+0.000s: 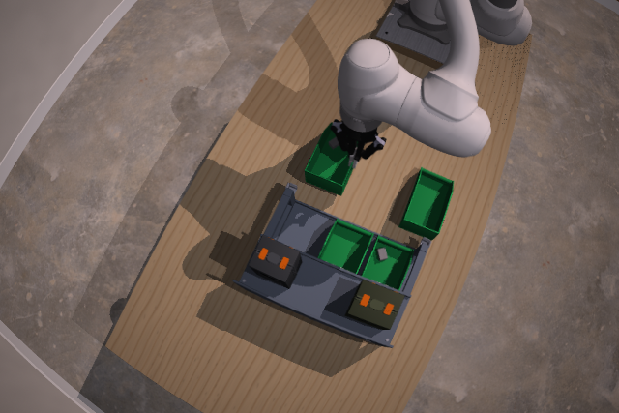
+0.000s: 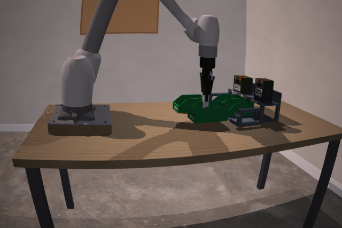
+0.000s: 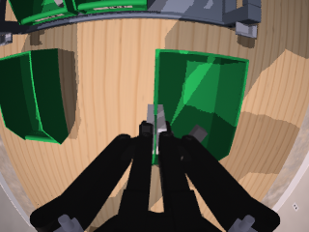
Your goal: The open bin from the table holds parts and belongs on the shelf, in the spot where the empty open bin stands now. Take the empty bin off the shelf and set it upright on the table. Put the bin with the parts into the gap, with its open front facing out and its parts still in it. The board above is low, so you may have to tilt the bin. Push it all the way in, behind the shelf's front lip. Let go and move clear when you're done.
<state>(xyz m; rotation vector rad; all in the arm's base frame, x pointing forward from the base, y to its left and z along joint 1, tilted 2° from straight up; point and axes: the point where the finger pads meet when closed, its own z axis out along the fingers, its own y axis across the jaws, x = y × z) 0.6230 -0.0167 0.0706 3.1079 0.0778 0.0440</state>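
The green bin with the parts (image 1: 325, 168) (image 2: 211, 114) (image 3: 208, 87) is upright, seemingly just above the table, before the left end of the shelf. A grey part (image 1: 334, 142) (image 3: 198, 133) lies in it; the gripper may hide others. My gripper (image 1: 352, 161) (image 2: 206, 101) (image 3: 154, 114) points down and is shut on that bin's side wall, the one facing the empty bin. The empty green bin (image 1: 428, 203) (image 2: 183, 105) (image 3: 16, 97) stands upright on the table before the shelf's right end. The gap (image 1: 299, 225) is the left bay of the grey shelf (image 1: 307, 293) (image 2: 249, 111) (image 3: 193, 20).
Two green bins fill the middle (image 1: 345, 247) and right (image 1: 387, 268) bays; the right one holds a grey part. A black box (image 1: 274, 260) (image 2: 264, 90) and an olive box (image 1: 375, 304) (image 2: 242, 84) stand on the upper board. End posts flank the shelf's front.
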